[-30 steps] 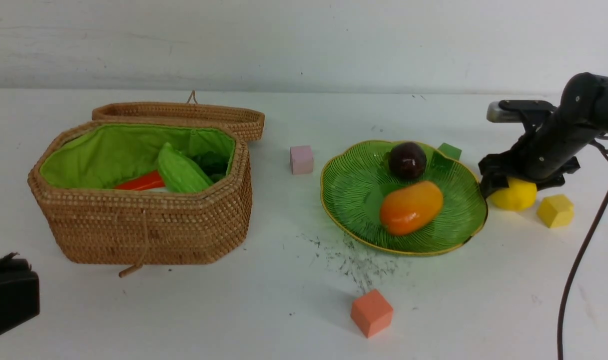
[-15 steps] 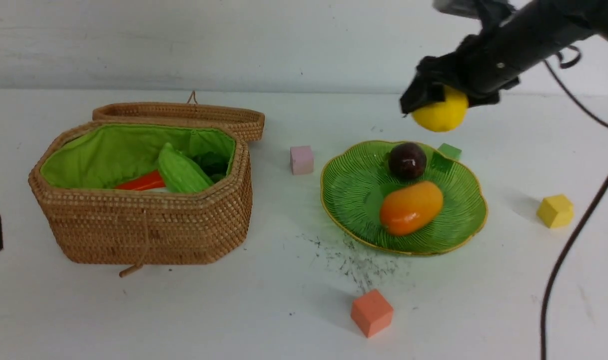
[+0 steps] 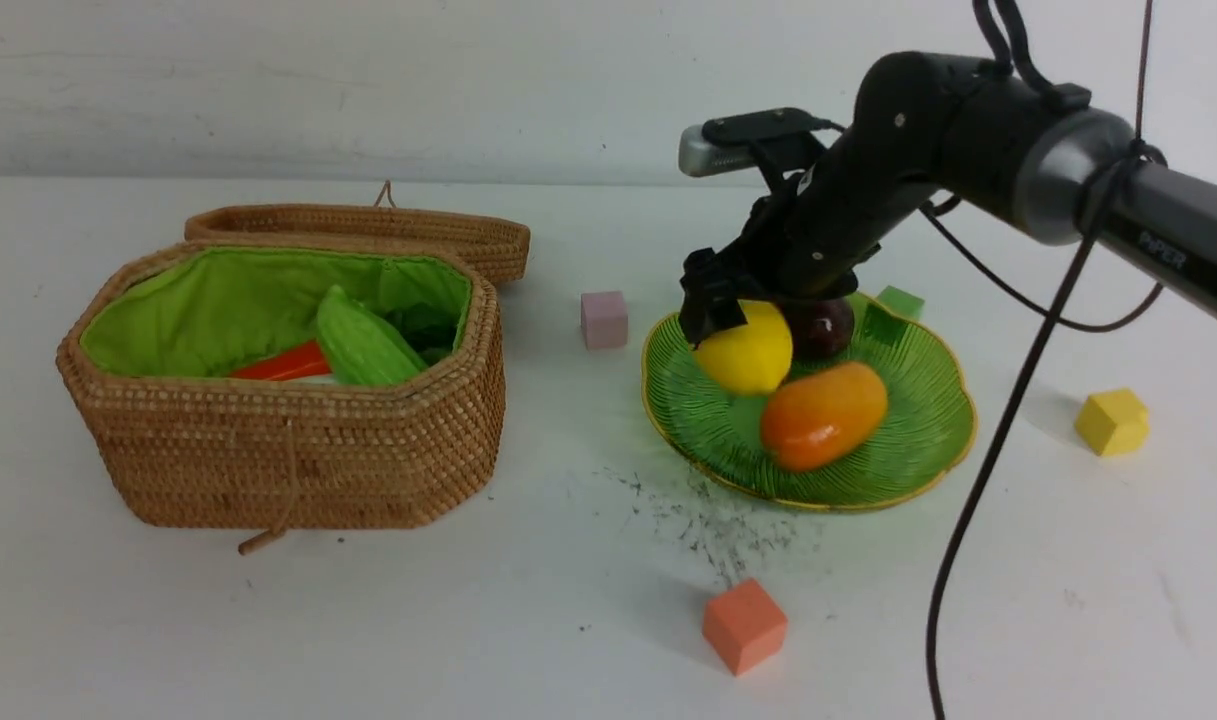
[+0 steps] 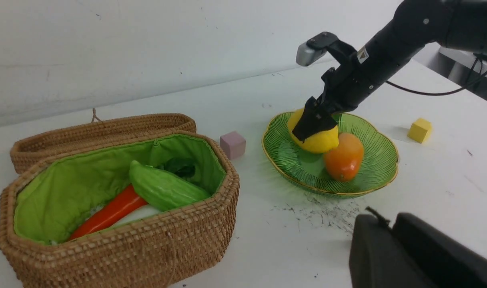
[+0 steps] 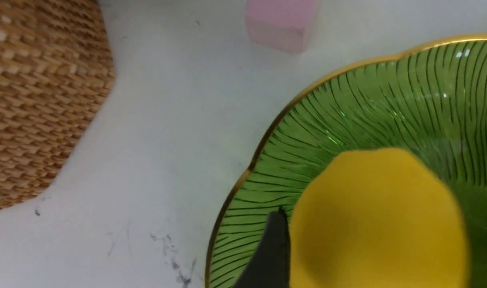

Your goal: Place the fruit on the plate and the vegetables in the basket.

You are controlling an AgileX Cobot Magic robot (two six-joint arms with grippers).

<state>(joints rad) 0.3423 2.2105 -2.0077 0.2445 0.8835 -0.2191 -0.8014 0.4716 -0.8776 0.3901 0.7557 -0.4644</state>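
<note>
The yellow lemon (image 3: 743,350) (image 4: 317,140) (image 5: 377,220) is held over the green plate (image 3: 908,470) (image 4: 371,180) (image 5: 347,112), where the orange mango (image 3: 823,415) (image 4: 343,156) lies. Behind them lies the dark mangosteen (image 3: 826,325). My right gripper (image 3: 738,305) (image 5: 381,256) holds the lemon from above, its fingers against it. In the wicker basket (image 3: 298,450) (image 4: 147,248) lie the gourd (image 3: 363,345) (image 4: 163,188), the carrot (image 3: 283,365) (image 4: 107,212) and the white radish (image 4: 141,214). My left gripper (image 4: 389,224) is shut and empty, high over the table.
The basket's lid (image 3: 368,230) lies open behind it. Foam cubes stand around: pink (image 3: 604,319) between basket and plate, green (image 3: 900,300) behind the plate, yellow (image 3: 1111,421) to its right, orange (image 3: 744,626) in front. A black cable (image 3: 978,480) hangs from the right arm.
My right arm lifted the lemon from the table right of the plate, carried it over and still holds it above the plate. The left gripper left the front view.
</note>
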